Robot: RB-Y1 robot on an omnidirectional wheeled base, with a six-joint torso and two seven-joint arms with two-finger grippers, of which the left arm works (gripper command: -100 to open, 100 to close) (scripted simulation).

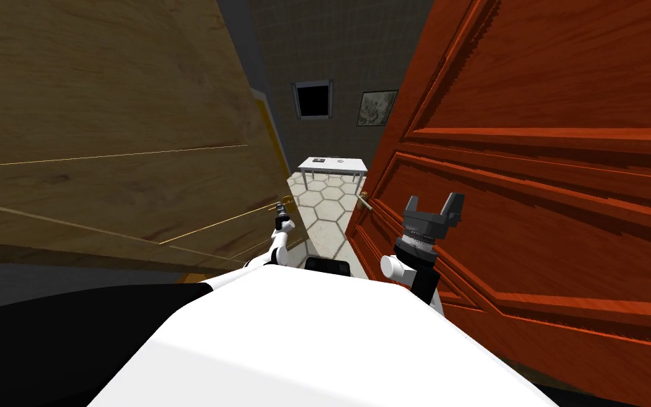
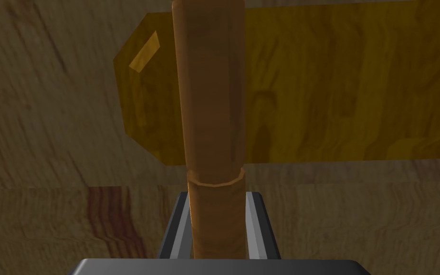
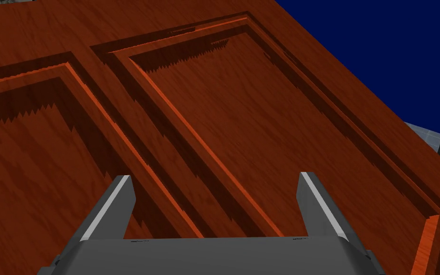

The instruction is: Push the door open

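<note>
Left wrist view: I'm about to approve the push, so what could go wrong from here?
The left jaws clamp the round handle on the tan door; pushing might make them slide along it. The open right jaws point at the red-brown door close by; they could scrape its panels.

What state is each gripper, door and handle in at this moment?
left gripper: shut on the handle.
handle: clamped in the left gripper, in front of a yellow plate.
right gripper: open, empty, facing the red door.
red door: ajar; a gap at its handle edge shows a tiled floor.
brown door: stands apart from the red door across that gap.
</note>
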